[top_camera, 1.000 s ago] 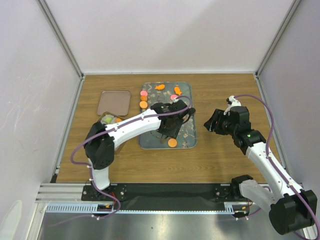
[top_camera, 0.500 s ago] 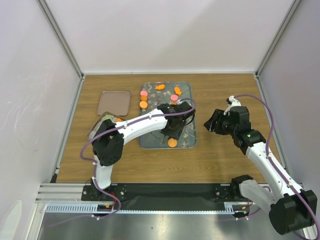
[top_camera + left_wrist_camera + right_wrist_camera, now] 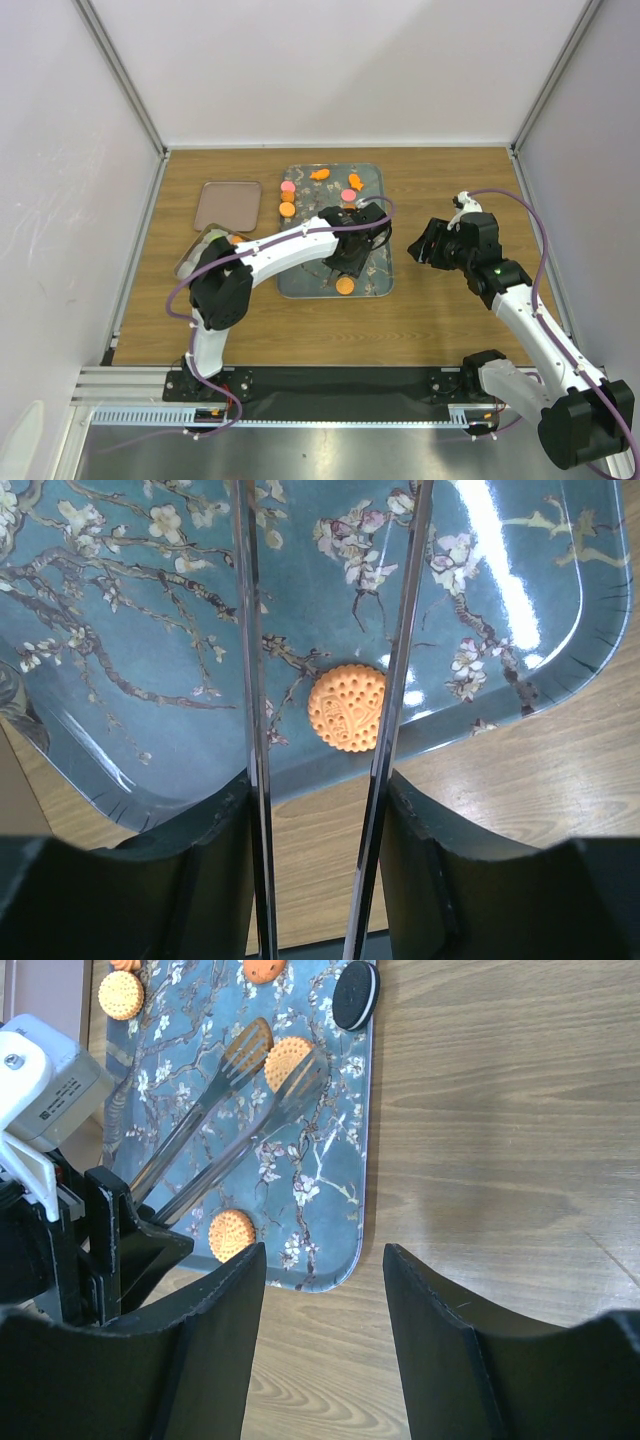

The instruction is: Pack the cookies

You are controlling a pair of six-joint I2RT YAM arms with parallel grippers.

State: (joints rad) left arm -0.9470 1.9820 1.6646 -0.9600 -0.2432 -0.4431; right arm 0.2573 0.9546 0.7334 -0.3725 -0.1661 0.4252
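The cookies lie on the blue floral tray: an orange round one at its near edge, with pink and orange ones at the far end. My left gripper hovers over the tray, shut on metal tongs. The near orange cookie shows between the tong arms. In the right wrist view the tong tips sit on either side of another orange cookie, and a black cookie lies beyond. My right gripper is open and empty over the bare wood right of the tray.
A small square tin with a few cookies inside stands left of the tray, and its brownish lid lies behind it. White walls enclose the wooden table on three sides.
My left arm has swung its elbow slightly to the right, uncovering more of the tin, and the gripper with the tongs has shifted slightly right over the tray. The right arm has not moved.
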